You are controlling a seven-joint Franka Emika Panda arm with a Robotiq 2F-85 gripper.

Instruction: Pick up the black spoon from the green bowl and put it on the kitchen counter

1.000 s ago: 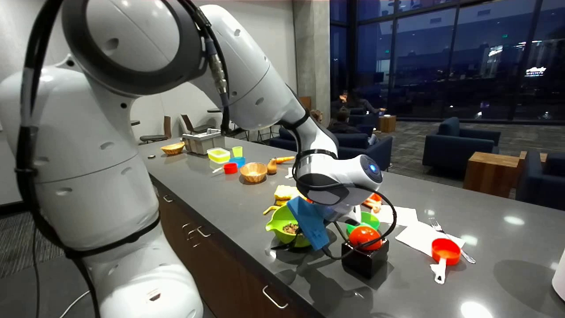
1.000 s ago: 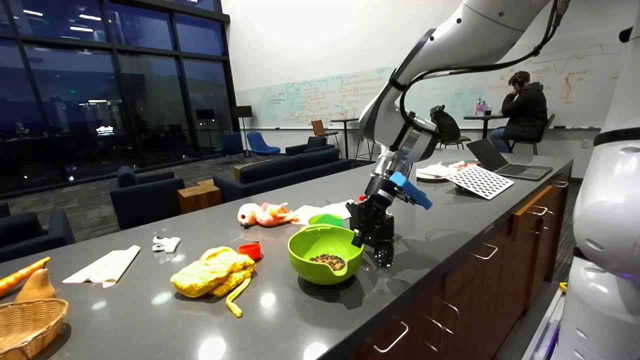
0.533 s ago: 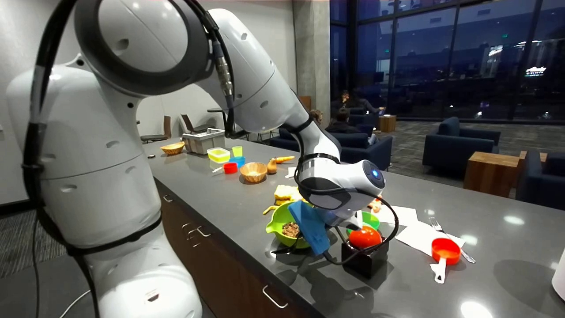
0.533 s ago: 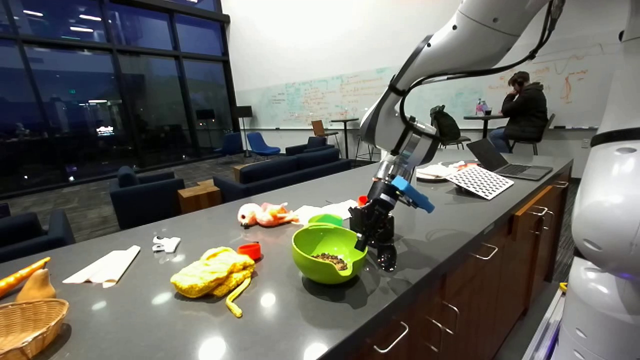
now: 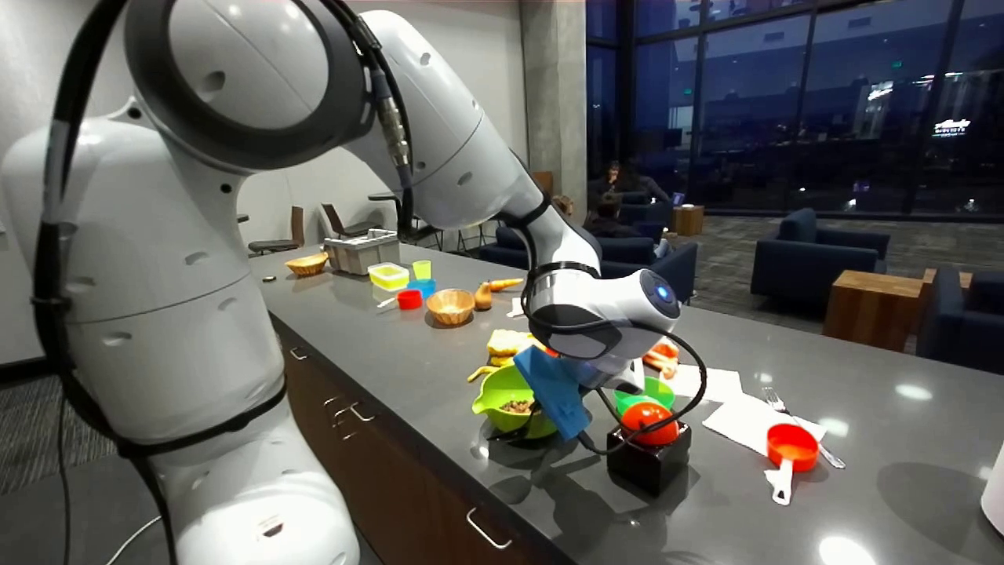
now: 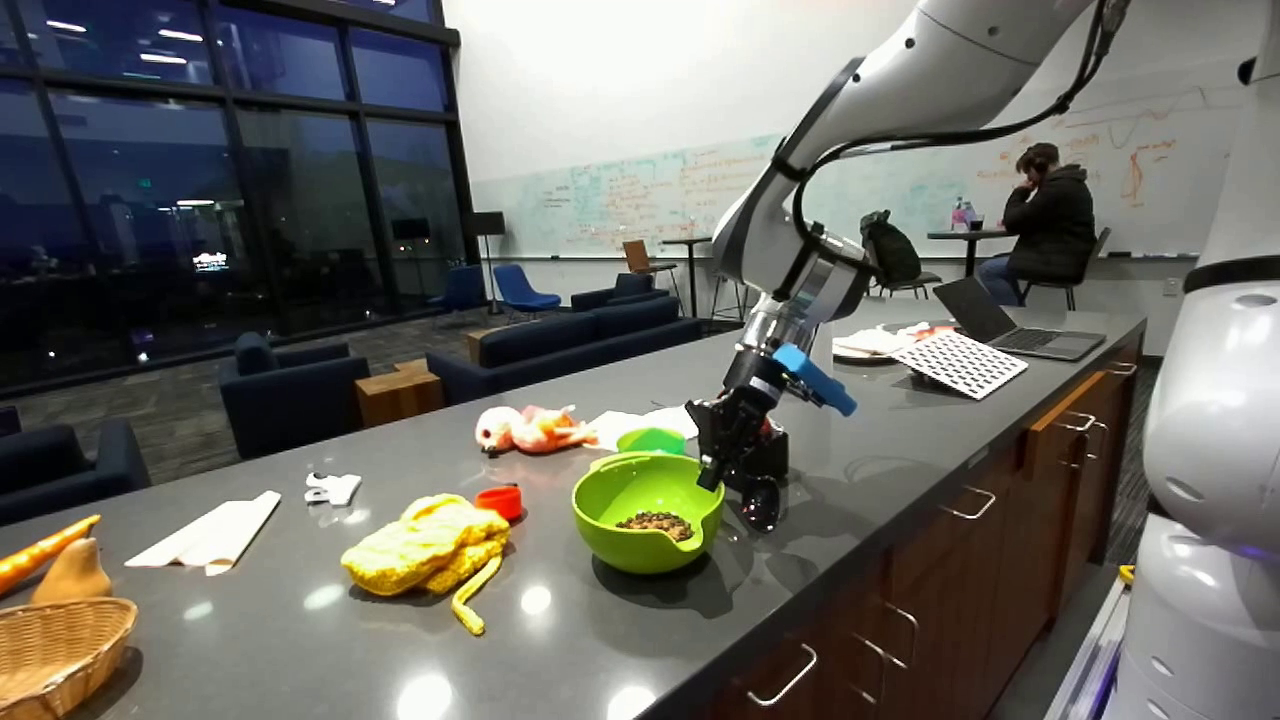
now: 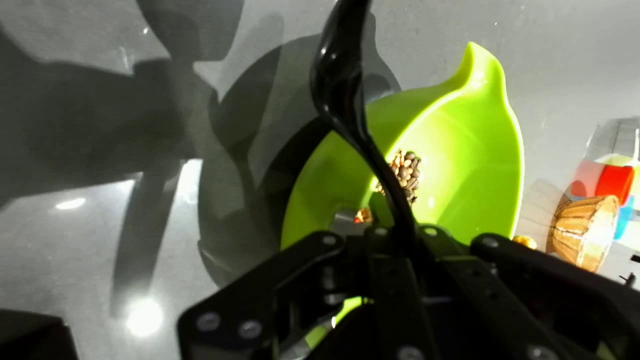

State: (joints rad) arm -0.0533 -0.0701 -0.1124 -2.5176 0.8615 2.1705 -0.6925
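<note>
Spoon (image 7: 351,117), black and glossy, held by the handle in the end effector (image 7: 407,232), whose fingers (image 7: 392,295) are drawn together on it. In the wrist view its head reaches toward twelve o'clock, over the counter (image 7: 430,30). In an exterior view the green bowl (image 6: 635,490) has the end effector at its two o'clock, right by the rim; touching or not, cannot tell. Spoon looks to be out of the bowl, not yet laid down.

Handling, my guess: light, stiff, probably plastic, hard to break. Shine suggests slippery. Handle slim, head broad, so it may roll or droop in the grip once the head meets the counter. Best hold, I'd say: the handle near the neck, pinched firmly, then lowered gently and level.

Poorly seen: head's tip runs off the wrist view at twelve o'clock. Handle's far end lost among dark fingers. Blue block (image 5: 553,392) screens the grip in an exterior view. Gap between spoon and counter unclear. Brown bits (image 7: 407,175) in the bowl: beans or peppercorns, too small to say.
</note>
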